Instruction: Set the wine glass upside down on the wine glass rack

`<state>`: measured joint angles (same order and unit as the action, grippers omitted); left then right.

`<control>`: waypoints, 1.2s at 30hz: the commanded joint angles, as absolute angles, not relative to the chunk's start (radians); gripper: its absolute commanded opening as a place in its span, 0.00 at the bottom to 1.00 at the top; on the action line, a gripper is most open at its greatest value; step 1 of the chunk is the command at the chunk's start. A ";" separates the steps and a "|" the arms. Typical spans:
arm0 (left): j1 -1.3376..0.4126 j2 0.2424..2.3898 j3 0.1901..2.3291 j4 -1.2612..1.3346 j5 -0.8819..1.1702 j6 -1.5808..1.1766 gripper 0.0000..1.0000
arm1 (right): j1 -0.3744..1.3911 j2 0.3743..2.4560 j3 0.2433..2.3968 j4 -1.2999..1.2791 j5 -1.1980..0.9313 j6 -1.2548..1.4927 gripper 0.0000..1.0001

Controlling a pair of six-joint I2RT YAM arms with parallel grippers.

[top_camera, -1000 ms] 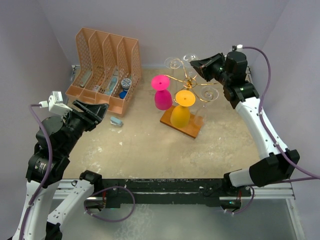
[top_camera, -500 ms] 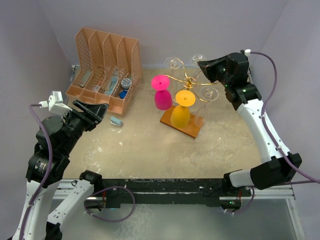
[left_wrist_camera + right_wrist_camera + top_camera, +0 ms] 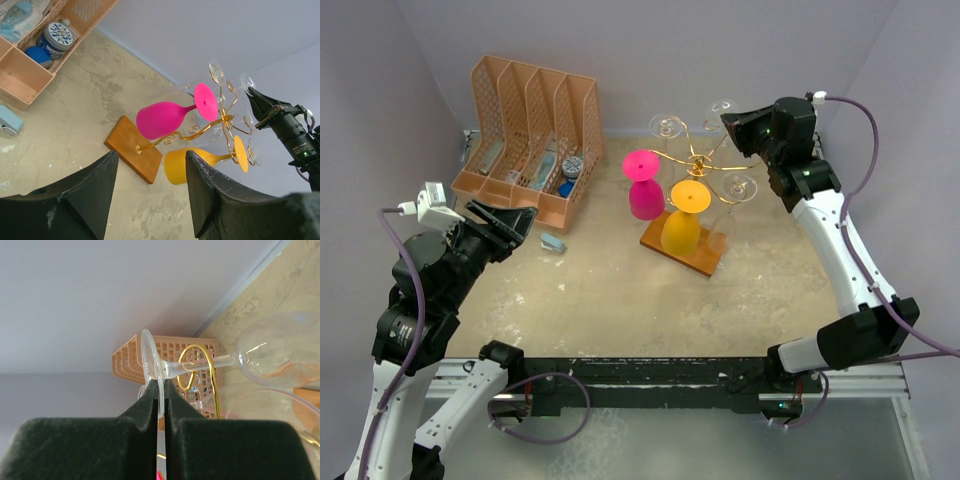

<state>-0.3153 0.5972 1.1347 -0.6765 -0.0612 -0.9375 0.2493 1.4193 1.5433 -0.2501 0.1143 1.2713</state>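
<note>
The wine glass rack [image 3: 698,163] is gold wire on a brown wooden base [image 3: 682,252], back of centre. A pink glass [image 3: 642,190] and an orange glass [image 3: 682,222] hang on it upside down, with clear glasses on other arms. My right gripper [image 3: 733,128] is shut on the round foot of a clear wine glass [image 3: 280,357]. In the right wrist view my right gripper [image 3: 161,387] pinches the foot edge-on, and the stem runs through a gold wire loop [image 3: 215,390]. My left gripper [image 3: 505,225] is open and empty at the left. In the left wrist view my left gripper [image 3: 149,160] faces the rack [image 3: 220,120].
An orange plastic file organizer [image 3: 525,140] with small items stands at the back left. A small pale blue object [image 3: 552,242] lies in front of it. Purple walls close the back and both sides.
My right gripper has moved right and towards the back wall with the clear glass's foot in it. The left arm has not moved.
</note>
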 commanded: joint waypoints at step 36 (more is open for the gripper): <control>-0.315 0.587 1.183 -0.681 -0.085 -0.900 0.54 | 0.247 1.448 1.563 -0.031 -0.110 0.941 0.06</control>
<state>-0.3153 0.6018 1.1442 -0.6834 -0.0681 -0.9230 0.2493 1.4746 1.5520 -0.1196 -0.0849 1.0096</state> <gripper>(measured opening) 0.536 0.064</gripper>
